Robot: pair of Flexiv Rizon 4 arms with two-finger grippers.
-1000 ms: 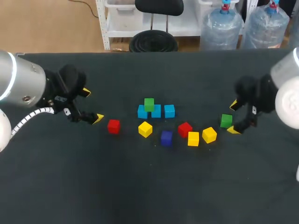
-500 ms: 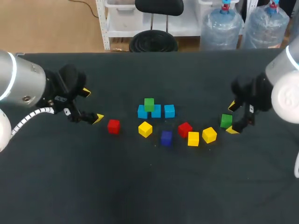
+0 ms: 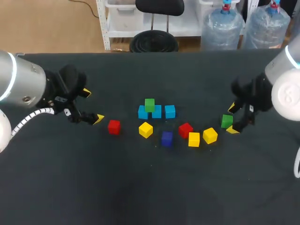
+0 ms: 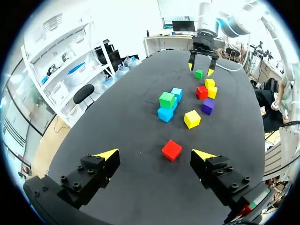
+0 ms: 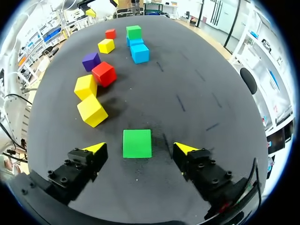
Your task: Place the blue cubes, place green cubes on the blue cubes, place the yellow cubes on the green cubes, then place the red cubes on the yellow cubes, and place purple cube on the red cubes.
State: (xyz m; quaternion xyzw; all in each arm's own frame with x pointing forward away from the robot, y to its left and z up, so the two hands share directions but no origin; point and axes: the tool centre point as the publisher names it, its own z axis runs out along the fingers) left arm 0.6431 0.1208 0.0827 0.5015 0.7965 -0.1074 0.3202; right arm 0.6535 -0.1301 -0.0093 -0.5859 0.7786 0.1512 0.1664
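Three blue cubes (image 3: 156, 112) stand in a row mid-table, with a green cube (image 3: 149, 104) on top. A second green cube (image 3: 227, 121) lies on the cloth at the right. My right gripper (image 3: 232, 118) straddles it, open. In the right wrist view this green cube (image 5: 137, 143) sits between the fingertips (image 5: 96, 148) with a gap on each side. My left gripper (image 3: 93, 106) hovers open at the left. Just ahead of it is a red cube (image 4: 172, 150), the one seen from above beside the gripper (image 3: 114, 126).
In front of the blue row lie a yellow cube (image 3: 146, 129), a purple cube (image 3: 167, 138), a second red cube (image 3: 185, 130) and two more yellow cubes (image 3: 193, 138) (image 3: 210, 135). The nearest yellow cube (image 5: 92, 110) is close beside my right gripper.
My right gripper has shifted a little toward the table's middle, so the green cube now lies more squarely between its fingers. The left arm and all cubes have stayed put.
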